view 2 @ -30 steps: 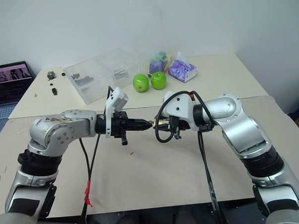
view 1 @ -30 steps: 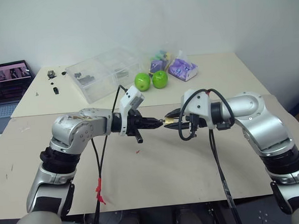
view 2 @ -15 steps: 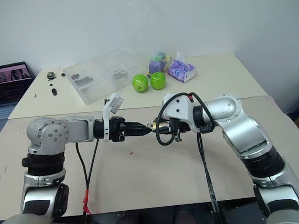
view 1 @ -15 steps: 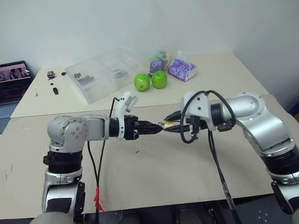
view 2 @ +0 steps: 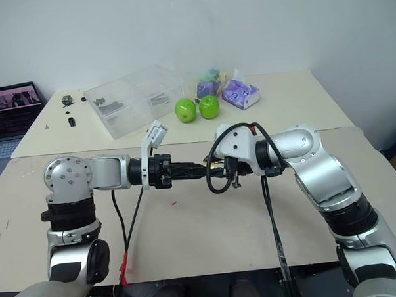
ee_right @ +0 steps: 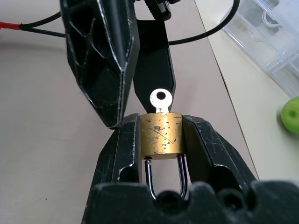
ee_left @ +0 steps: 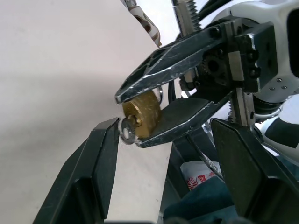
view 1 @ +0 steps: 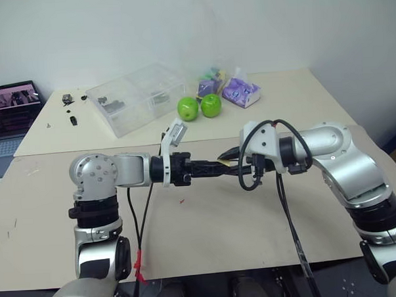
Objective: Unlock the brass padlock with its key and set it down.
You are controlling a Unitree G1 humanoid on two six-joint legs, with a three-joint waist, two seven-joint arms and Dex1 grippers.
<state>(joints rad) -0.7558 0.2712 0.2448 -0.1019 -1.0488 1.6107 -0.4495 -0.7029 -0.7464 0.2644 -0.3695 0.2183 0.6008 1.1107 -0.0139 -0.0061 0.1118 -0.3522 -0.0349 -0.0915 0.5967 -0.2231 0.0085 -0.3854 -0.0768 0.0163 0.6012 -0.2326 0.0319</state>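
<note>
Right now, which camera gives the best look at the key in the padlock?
The right wrist view: the key sticks out of the brass padlock, its round head fully visible. The left wrist view shows it at a slant beside a finger. The head views can't resolve it.

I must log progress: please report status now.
Right gripper shut on brass padlock. Left gripper open around key, not gripping. Nothing in the way.

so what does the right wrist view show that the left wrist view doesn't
Right wrist view: the padlock's shackle, a green apple and a clear plastic box.
Left wrist view: the keyhole face of the brass padlock and a red-printed white bag.
Both: the right tool clamping the padlock, key inserted, left tool open.
</note>
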